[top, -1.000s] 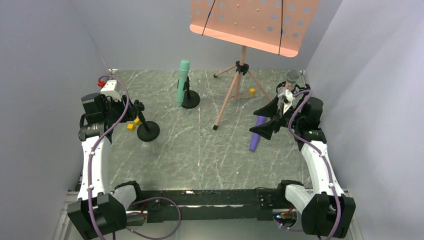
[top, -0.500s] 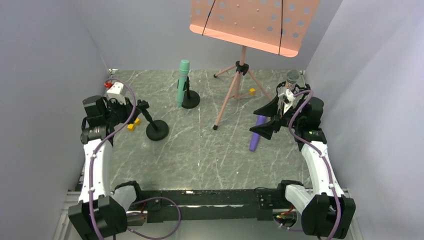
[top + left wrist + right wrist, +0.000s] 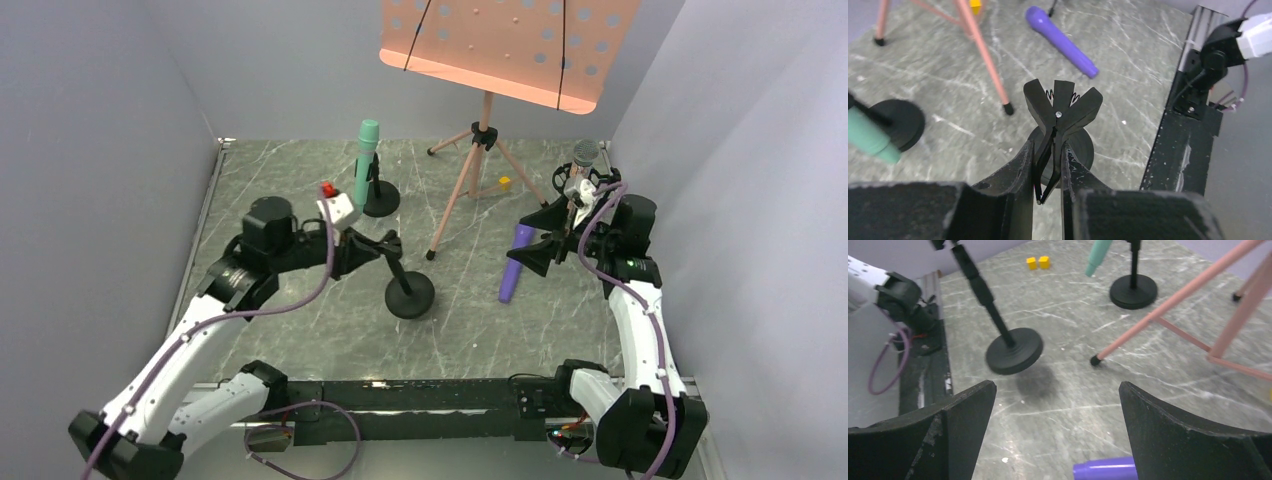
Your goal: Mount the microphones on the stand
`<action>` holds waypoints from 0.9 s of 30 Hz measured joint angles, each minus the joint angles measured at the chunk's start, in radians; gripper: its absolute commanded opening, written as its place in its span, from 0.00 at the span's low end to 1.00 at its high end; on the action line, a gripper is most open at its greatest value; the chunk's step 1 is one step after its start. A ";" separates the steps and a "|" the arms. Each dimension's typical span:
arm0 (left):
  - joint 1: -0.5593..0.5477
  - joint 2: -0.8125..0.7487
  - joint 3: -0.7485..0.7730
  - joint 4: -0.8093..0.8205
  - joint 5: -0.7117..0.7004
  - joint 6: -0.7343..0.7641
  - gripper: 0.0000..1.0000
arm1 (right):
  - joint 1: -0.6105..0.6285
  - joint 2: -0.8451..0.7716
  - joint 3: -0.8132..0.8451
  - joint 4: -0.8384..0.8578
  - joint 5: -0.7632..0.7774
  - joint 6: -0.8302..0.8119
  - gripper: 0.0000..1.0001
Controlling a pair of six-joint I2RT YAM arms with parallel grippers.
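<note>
Left gripper point(image 3: 1050, 156) clamps the black stand point(image 3: 410, 296), left of the tripod point(image 3: 470, 185). Purple microphone point(image 3: 514, 262) lies right, beside the wide-open right gripper point(image 3: 1055, 390)

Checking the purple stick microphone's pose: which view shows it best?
Left wrist: the purple stick microphone lies in full view. Top external has it partly behind the right gripper; right wrist catches only a sliver.

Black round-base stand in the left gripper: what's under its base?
Beneath the round base of the black microphone stand, only grey marbled tabletop and the base's shadow show; it seems lifted and tilted, clamped by the left gripper. The patch directly under it is covered.
</note>
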 measured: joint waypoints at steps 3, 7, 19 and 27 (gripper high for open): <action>-0.134 0.077 0.037 0.018 -0.061 0.006 0.01 | -0.035 0.000 0.013 -0.039 0.040 -0.053 1.00; -0.262 0.193 0.059 0.060 -0.176 0.033 0.02 | -0.074 -0.007 0.001 -0.028 0.146 -0.060 1.00; -0.422 0.307 0.058 0.094 -0.423 0.040 0.46 | 0.197 0.030 -0.047 -0.016 0.856 0.190 1.00; -0.422 0.239 0.023 0.187 -0.516 -0.017 0.87 | 0.302 0.175 -0.084 -0.034 1.177 0.373 0.90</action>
